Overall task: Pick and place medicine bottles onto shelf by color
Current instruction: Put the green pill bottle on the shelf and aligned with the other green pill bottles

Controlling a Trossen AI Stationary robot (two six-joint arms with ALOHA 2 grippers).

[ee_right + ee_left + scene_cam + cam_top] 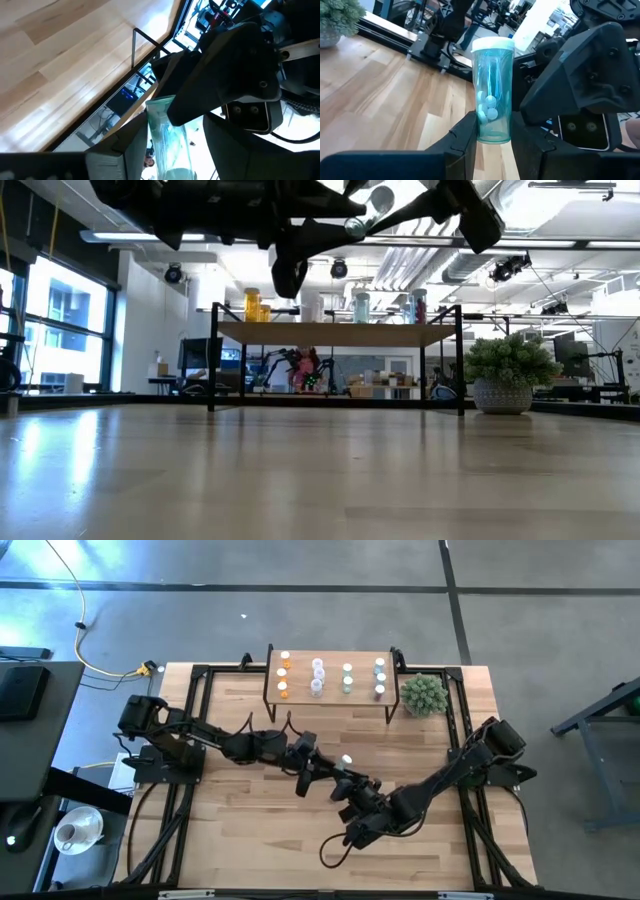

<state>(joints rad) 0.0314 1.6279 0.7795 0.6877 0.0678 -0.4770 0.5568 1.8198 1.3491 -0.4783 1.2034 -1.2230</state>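
Both arms meet over the middle of the table (240,840), well above the bare wood, with wide open board on every side of them; the low view shows nothing on the tabletop beneath them. The nearest edges are far off: the black frame rails run along the table's sides, and the shelf (330,705) stands at the far edge with the plant (424,694) just beside its right end.

The left gripper (492,142) has its two fingers pressed against the base of a green bottle (493,90), clamped on it. In that arm's wrist view the bottle stands out from between the fingers, its long axis running straight away from the gripper, white cap at the far end and a few white pills lying low inside.

The right gripper (170,145) is right up against the same bottle, its fingers on either side of it, but whether they are pressing on it or standing clear I cannot tell.

On the shelf the other bottles (330,677) stand upright in short rows, orange at the left end, paler ones toward the right.
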